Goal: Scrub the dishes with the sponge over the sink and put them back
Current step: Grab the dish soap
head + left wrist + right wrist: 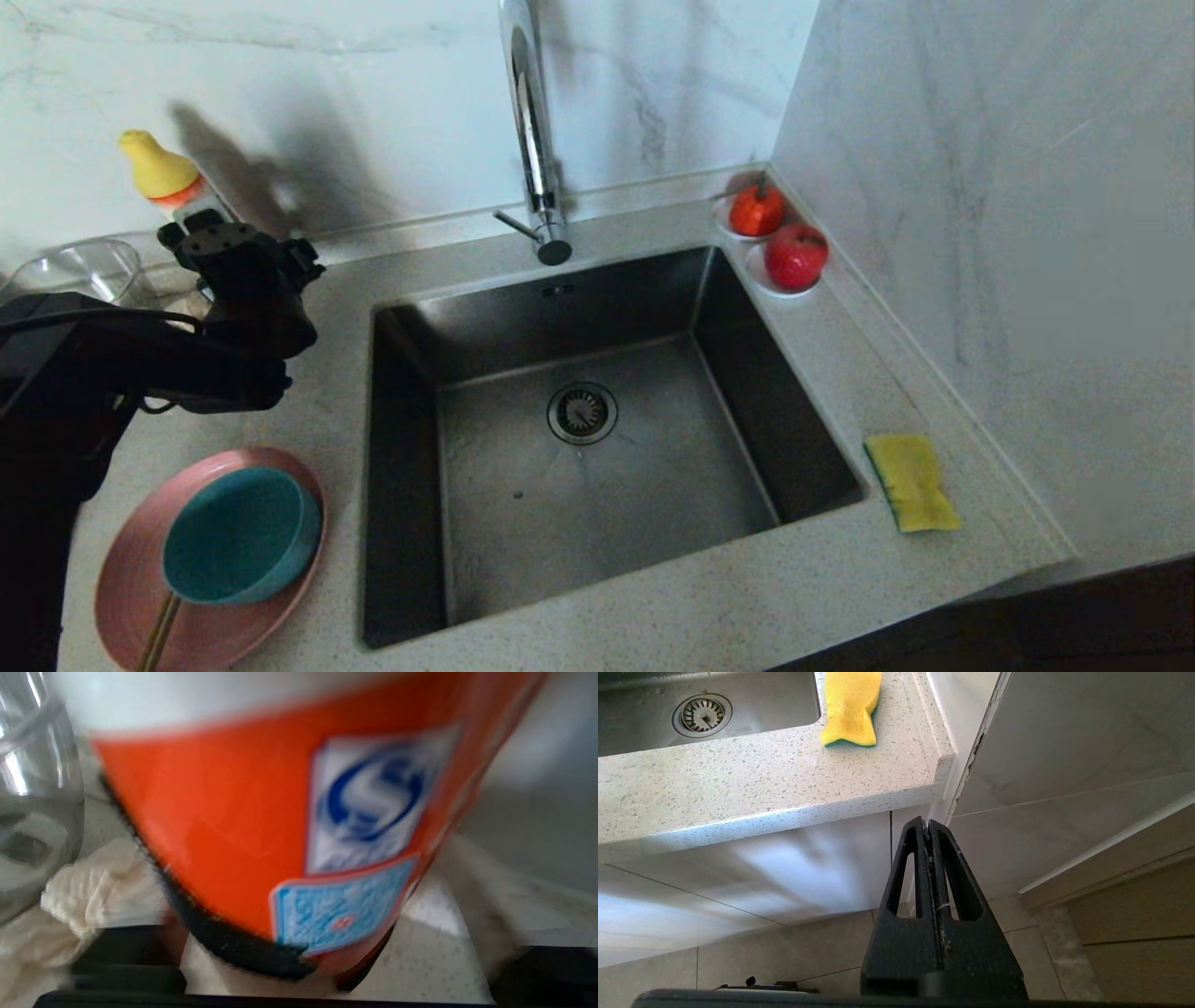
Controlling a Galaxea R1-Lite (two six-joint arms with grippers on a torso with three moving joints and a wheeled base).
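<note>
The pink plate (pixel 126 583) lies on the counter left of the sink (pixel 653 485), with the teal bowl (pixel 238 532) standing in it. To the right of the sink, the yellow sponge (pixel 910 481) (pixel 850 709) rests on the counter. My left gripper (pixel 233 238) (pixel 341 961) is at the back left, away from the dishes. It is open, with an orange soap bottle (pixel 177 191) (pixel 224 812) standing between its fingers. My right gripper (pixel 928 823) hangs shut and empty out past the counter's front edge.
A tall chrome tap (pixel 532 121) rises behind the sink, above the drain (pixel 582 412). A clear glass bowl (pixel 75 271) (pixel 28 788) and a beige rag (pixel 88 896) sit beside the bottle. Two saucers with red fruit (pixel 796 254) stand at the back right corner.
</note>
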